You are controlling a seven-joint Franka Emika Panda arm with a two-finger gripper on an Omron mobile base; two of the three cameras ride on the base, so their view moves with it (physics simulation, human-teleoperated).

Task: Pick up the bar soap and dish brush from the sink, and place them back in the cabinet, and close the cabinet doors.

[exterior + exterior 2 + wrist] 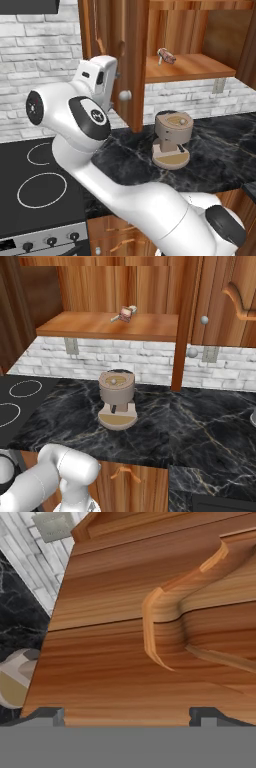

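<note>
The bar soap and the dish brush lie together on the inner shelf of the open cabinet, with the soap beside the brush in the left base view too. The left cabinet door stands swung out, edge-on, with its knob facing my hand. My gripper is open, empty, and very close to the door's arched raised panel. The right door also stands open. The sink is mostly out of view.
A tan coffee machine stands on the dark marbled counter below the cabinet. A black stove top lies at the left. A wall outlet sits on the white brick. A neighbouring door is shut.
</note>
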